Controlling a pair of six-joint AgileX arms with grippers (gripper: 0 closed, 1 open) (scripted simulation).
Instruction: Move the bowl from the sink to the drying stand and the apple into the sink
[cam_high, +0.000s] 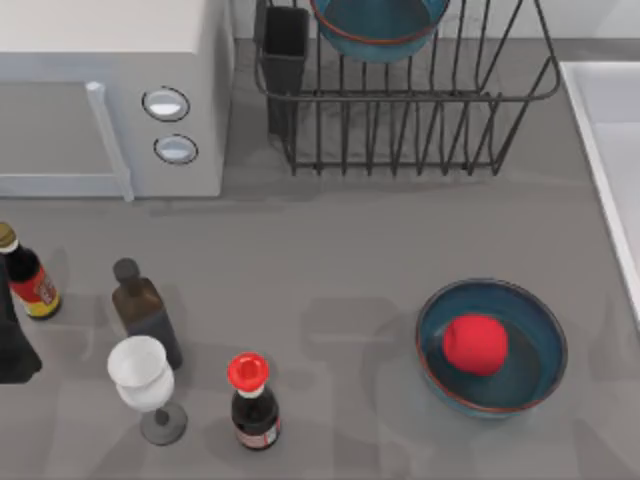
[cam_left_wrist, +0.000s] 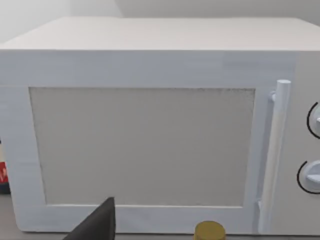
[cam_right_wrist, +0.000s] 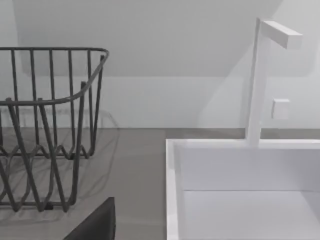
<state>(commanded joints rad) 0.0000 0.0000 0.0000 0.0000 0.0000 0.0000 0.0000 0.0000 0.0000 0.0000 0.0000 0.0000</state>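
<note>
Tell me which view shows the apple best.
The top view: the apple sits in plain sight inside a bowl on the table. The left wrist view faces the microwave; the right wrist view faces the sink.

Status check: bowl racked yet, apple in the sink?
Looks done: a bowl sits in the drying stand. In hand: nothing visibly held. Left: the apple lies in a second bowl on the counter, beside the sink, not in it. The left arm sits at the table's left edge.

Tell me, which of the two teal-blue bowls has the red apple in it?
The teal-blue glazed bowl on the grey counter holds the red apple; the other bowl sits in the dark wire rack.
</note>
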